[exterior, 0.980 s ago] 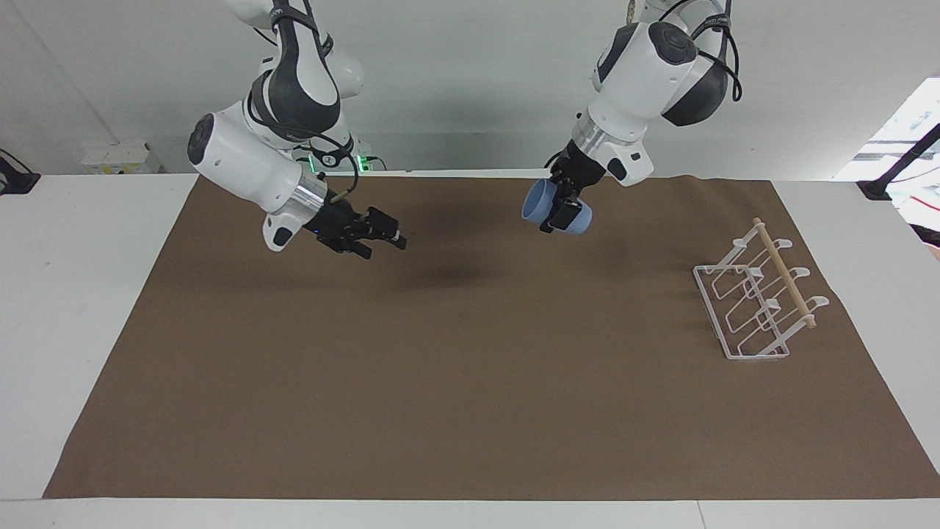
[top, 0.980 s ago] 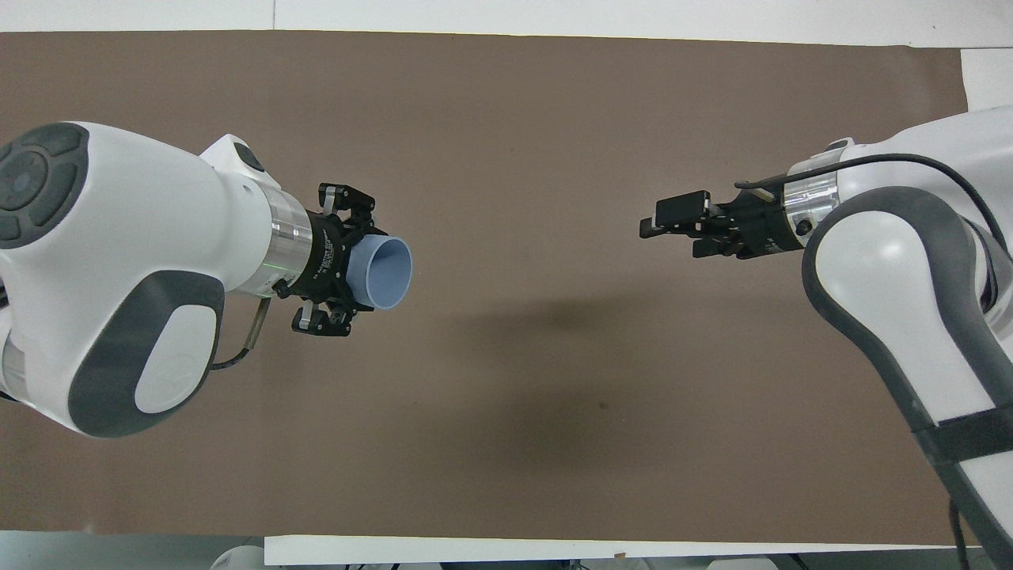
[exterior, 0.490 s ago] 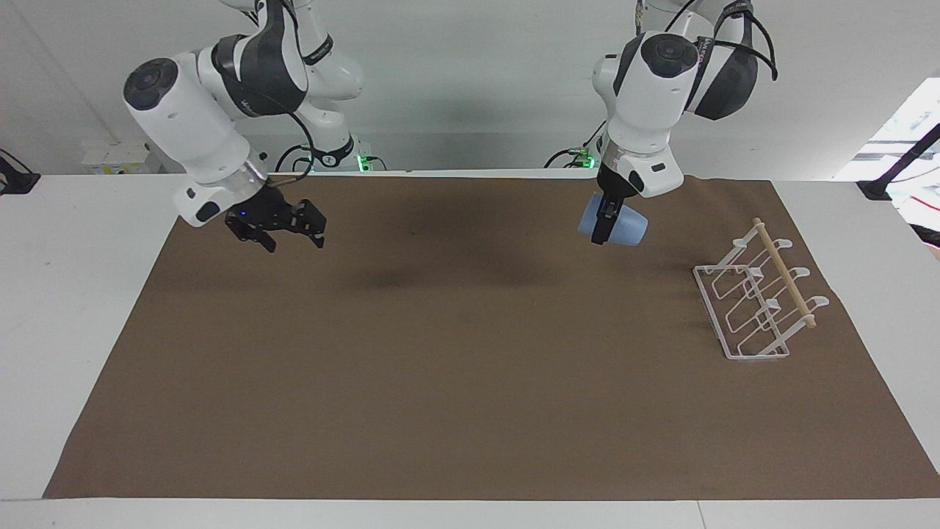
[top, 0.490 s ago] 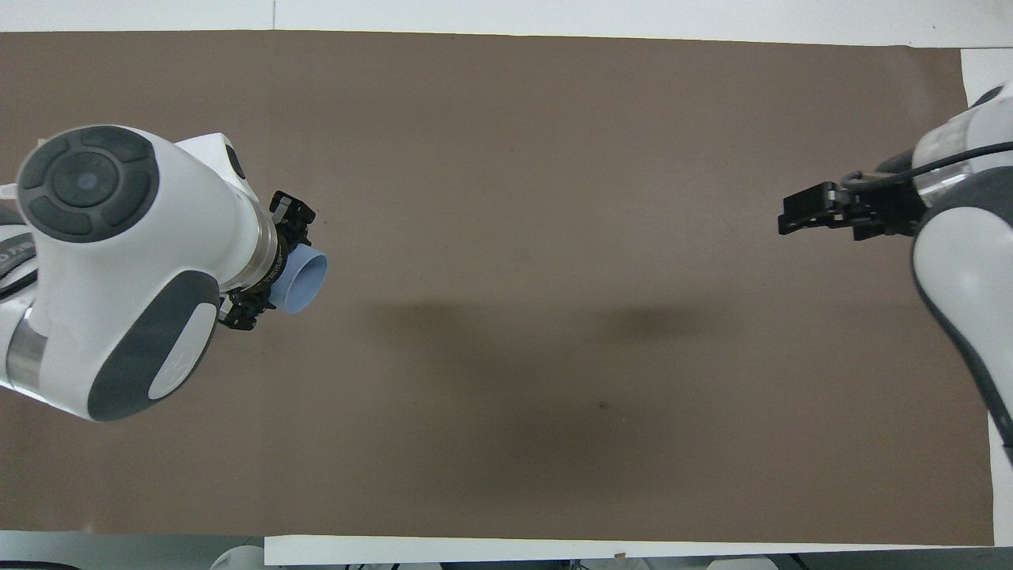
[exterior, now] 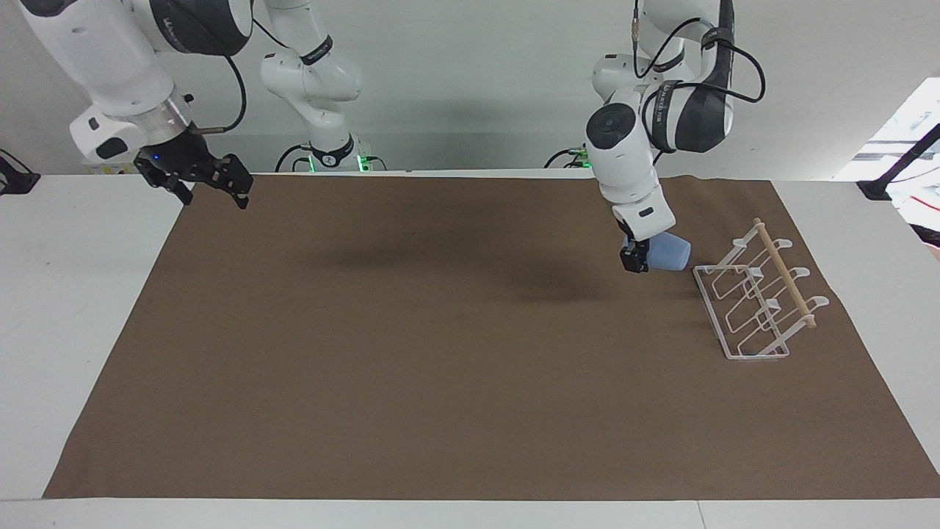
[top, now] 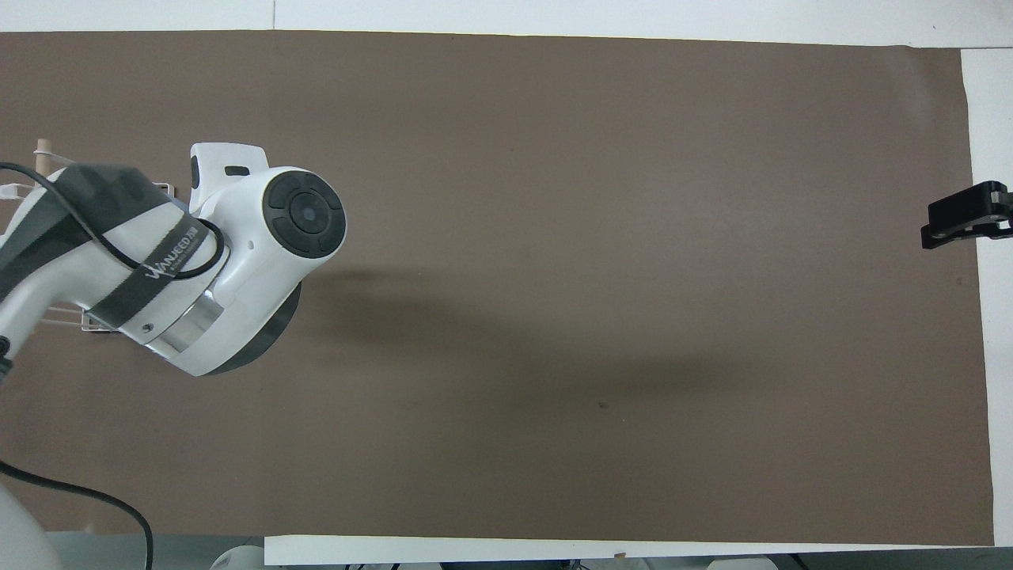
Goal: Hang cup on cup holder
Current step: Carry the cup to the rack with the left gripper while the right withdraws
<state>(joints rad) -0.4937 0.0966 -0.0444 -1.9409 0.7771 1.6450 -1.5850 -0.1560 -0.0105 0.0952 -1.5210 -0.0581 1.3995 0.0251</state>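
The cup looks like matt, smooth pale blue plastic, with no sheen on its side. The cup holder is thin white wire, probably coated metal, with a bare light wooden dowel along its top, running from 11 o'clock to 5 o'clock in the facing view. The brown mat is flat and dull, cloth or paper, hard to say which. The table beneath is smooth white. The arm shells are glossy white plastic with brushed metal wrist rings.
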